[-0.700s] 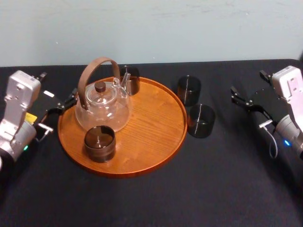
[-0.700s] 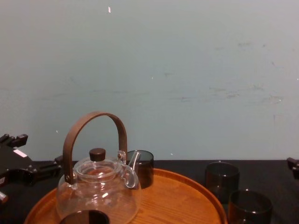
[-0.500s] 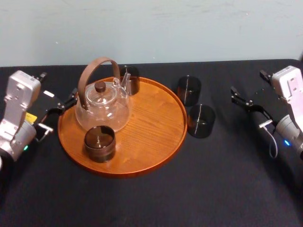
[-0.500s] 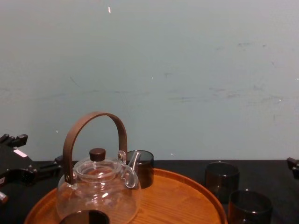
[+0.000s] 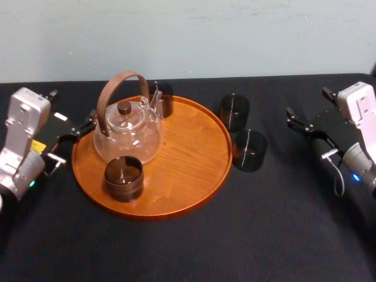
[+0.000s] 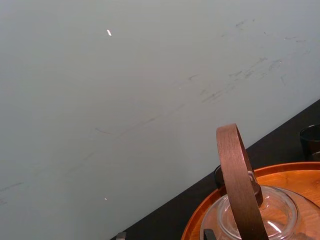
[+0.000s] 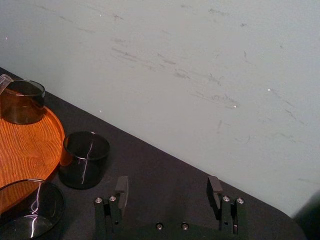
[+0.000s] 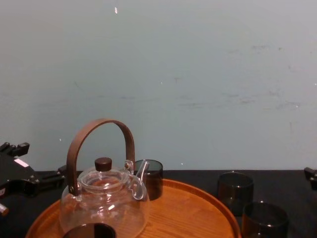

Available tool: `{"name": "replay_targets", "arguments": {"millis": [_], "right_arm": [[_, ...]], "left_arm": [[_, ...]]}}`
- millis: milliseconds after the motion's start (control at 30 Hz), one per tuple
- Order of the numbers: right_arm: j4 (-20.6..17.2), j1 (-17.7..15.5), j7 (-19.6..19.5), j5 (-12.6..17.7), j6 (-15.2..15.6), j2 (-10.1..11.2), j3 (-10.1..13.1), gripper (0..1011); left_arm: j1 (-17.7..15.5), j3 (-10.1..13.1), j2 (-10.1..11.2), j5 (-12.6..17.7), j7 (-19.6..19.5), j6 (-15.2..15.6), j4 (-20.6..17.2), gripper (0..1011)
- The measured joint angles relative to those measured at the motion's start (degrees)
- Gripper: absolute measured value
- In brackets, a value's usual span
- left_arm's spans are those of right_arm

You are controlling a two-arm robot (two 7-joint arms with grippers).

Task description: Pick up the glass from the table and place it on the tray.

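Observation:
Two dark smoked glasses stand on the black table (image 5: 276, 235) just right of the tray: a far glass (image 5: 234, 111) and a near glass (image 5: 249, 150). The round orange-brown wooden tray (image 5: 188, 170) carries a clear teapot (image 5: 126, 132) with a brown handle, a glass at its front (image 5: 124, 178) and another at its back (image 5: 161, 98). My right gripper (image 5: 296, 123) hovers open to the right of the two table glasses with nothing between its fingers (image 7: 121, 187). My left gripper (image 5: 79, 128) sits open at the tray's left edge, beside the teapot.
A pale wall (image 5: 188, 35) rises behind the table's far edge. In the right wrist view the far table glass (image 7: 84, 159) and the near one (image 7: 27, 207) stand close together against the tray's rim (image 7: 52, 125). Bare black tabletop stretches in front of the tray.

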Motion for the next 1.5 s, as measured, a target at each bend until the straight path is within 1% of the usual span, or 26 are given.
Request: {"name": "replay_targets", "arguments": {"millis": [1333,1500], "right_arm": [[0.0,0.0,0.0,0.0,0.0,0.0,0.0,1002],[-0.15,-0.33,1.17,0.1,0.26,-0.11,0.64,1002]], "left_arm": [[0.0,0.0,0.0,0.0,0.0,0.0,0.0,1001],[0.0,0.0,0.0,0.0,0.01,0.0,0.0,1001]]}}
